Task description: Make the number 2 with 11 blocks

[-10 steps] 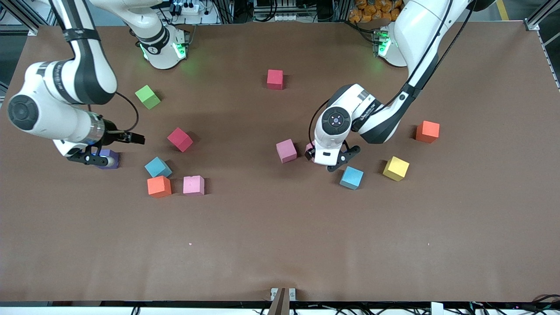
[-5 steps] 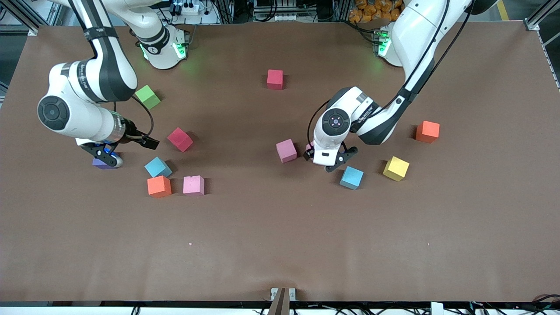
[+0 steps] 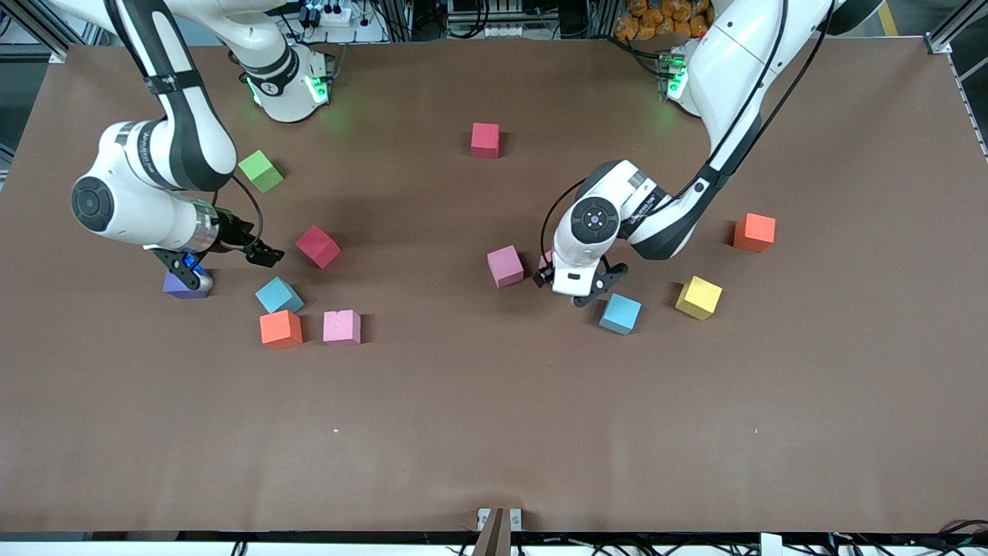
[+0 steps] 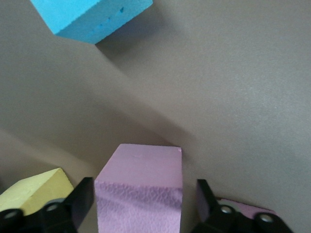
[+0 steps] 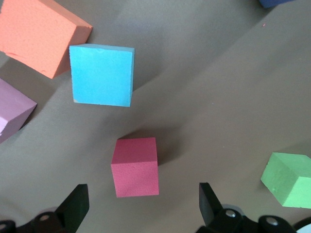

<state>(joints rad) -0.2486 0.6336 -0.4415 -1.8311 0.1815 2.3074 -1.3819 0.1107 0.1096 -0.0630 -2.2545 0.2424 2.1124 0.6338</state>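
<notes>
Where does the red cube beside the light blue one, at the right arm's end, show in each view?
Front view: red cube on the table, farther from the camera than the light blue cube.
Right wrist view: same red cube, between the light blue cube and the lime-green cube.
Left wrist view: not in it.
Shared landmark: the lime-green cube, in the front and right wrist views.

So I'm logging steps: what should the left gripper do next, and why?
Probably finish closing. The left gripper straddles a pink cube, one finger on each side with small gaps, so it isn't gripped yet. The right gripper hangs open over a red cube.
</notes>
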